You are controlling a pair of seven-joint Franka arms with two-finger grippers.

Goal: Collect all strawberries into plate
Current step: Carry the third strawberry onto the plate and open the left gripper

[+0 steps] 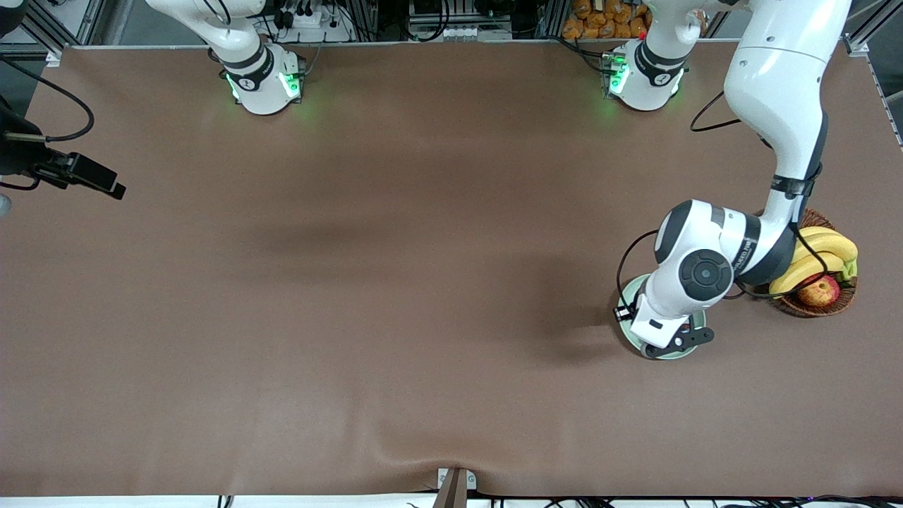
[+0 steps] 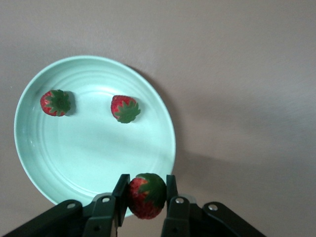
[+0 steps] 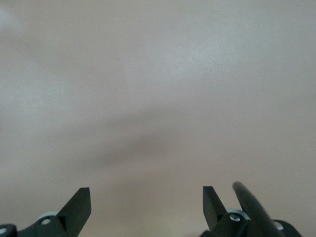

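From the front view, the left arm reached down from its base toward the edge of the brown worktop (image 1: 353, 282) nearest the camera, at the left arm's end. Its wrist hung over the pale green plate (image 1: 626, 291), covering most of it, so only slivers of the rim showed. The left tool (image 1: 681, 343) itself showed under the wrist here. Just beside the plate, closer to the worktop's end edge, stood a wicker basket (image 1: 818, 309) holding bananas (image 1: 822, 252) and a red-yellow apple (image 1: 820, 291). The right arm waited at the right arm's end of the worktop, with the right tool (image 1: 106, 185) over the surface close to that end edge.

In the left wrist view, the left tool (image 2: 144, 197) was pinched narrow around a strawberry (image 2: 146, 195), its two black fingers (image 2: 120, 195) pressing the berry from either side. The held berry hung over the rim of the plate (image 2: 94, 163). Two more strawberries lay in the plate, apart from each other: one berry (image 2: 55, 102) close to the rim and the other berry (image 2: 125, 108) closer to the middle, both with green caps showing.

In the right wrist view, the right tool (image 3: 147, 203) stood wide, its fingers (image 3: 79, 207) far apart with nothing between them, over bare brown worktop (image 3: 158, 98).
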